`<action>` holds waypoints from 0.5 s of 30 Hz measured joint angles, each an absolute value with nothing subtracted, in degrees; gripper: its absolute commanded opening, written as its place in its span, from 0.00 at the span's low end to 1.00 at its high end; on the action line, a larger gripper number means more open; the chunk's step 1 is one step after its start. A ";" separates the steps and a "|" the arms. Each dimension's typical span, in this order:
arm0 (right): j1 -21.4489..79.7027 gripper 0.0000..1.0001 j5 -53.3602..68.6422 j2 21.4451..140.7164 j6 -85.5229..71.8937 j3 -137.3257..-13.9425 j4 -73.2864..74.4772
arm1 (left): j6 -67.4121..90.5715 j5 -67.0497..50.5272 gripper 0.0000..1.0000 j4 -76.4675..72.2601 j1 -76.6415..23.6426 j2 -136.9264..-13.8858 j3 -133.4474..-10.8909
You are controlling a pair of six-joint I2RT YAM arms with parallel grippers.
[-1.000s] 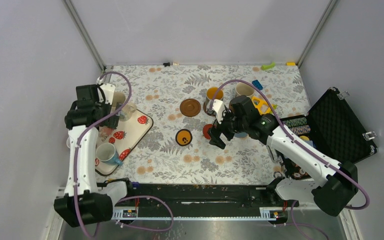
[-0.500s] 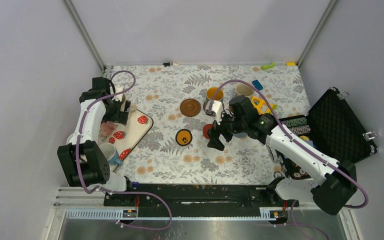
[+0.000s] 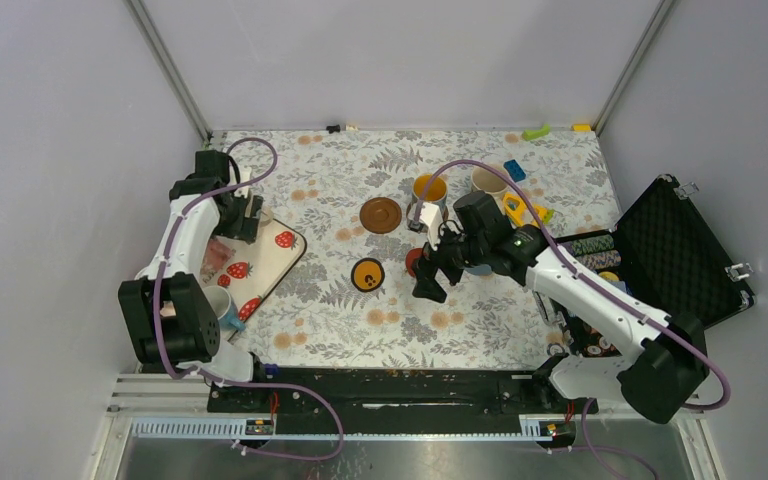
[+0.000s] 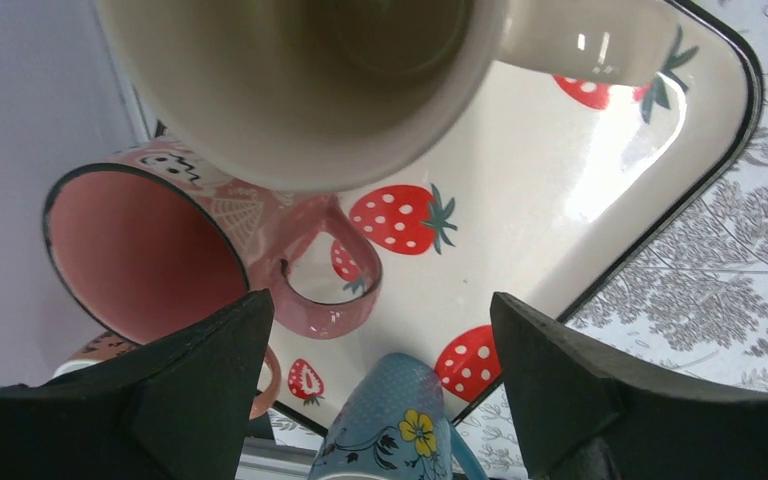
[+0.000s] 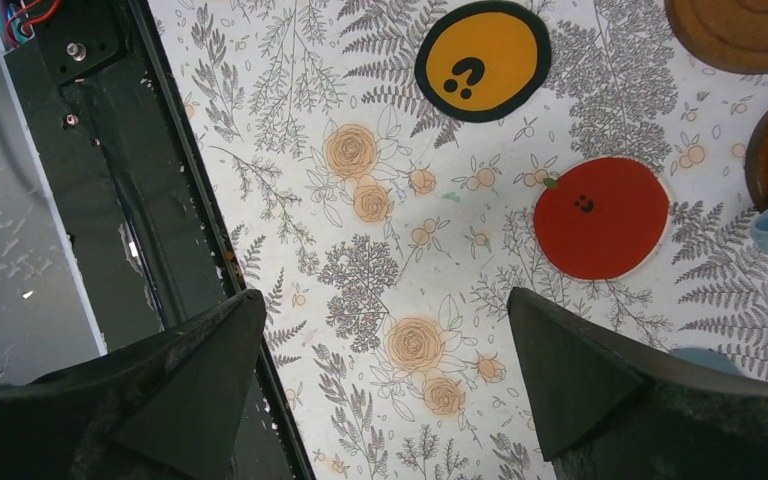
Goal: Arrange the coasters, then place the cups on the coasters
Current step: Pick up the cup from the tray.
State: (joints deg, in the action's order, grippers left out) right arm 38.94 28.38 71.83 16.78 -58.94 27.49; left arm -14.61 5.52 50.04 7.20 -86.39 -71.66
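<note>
In the left wrist view my left gripper (image 4: 380, 390) is open above the strawberry tray (image 4: 600, 180). A cream cup (image 4: 300, 80) fills the top of that view, a pink cup (image 4: 150, 255) lies beside it and a blue flowered cup (image 4: 400, 420) shows low between my fingers, untouched. From above, the left gripper (image 3: 247, 212) hangs over the tray's far end. My right gripper (image 5: 385, 400) is open over bare cloth. Ahead of it lie the red coaster (image 5: 600, 215), the orange black-rimmed coaster (image 5: 482, 60) and a brown coaster (image 5: 745, 30).
Two more cups (image 3: 428, 190) (image 3: 488, 180) stand at the back middle, near a brown coaster (image 3: 380, 214). An open black case (image 3: 680, 250) with poker chips sits at the right. Small coloured toys lie near the back edge. The black base rail (image 5: 110, 150) runs beside the right gripper.
My left arm has moved down and slightly inward, bringing its gripper low over the cups at the tray's far end, jaws slightly narrower. My right gripper has drifted a little towards the near left.
</note>
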 measured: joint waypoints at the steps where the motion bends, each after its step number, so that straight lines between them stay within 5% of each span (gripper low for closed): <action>1: 38.94 1.00 28.51 72.14 16.64 -58.94 27.46 | -14.61 6.22 0.82 49.63 7.20 -86.43 -71.66; 9: 38.94 1.00 28.67 73.21 16.03 -58.94 27.49 | -15.20 11.38 0.82 45.58 7.57 -86.87 -71.66; 15: 38.94 1.00 28.69 73.21 15.99 -58.94 27.49 | -16.03 13.39 0.66 44.58 10.20 -91.53 -73.30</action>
State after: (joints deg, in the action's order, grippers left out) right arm 38.94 28.69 73.21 15.99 -58.94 27.49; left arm -16.03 13.39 44.58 10.20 -91.53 -73.30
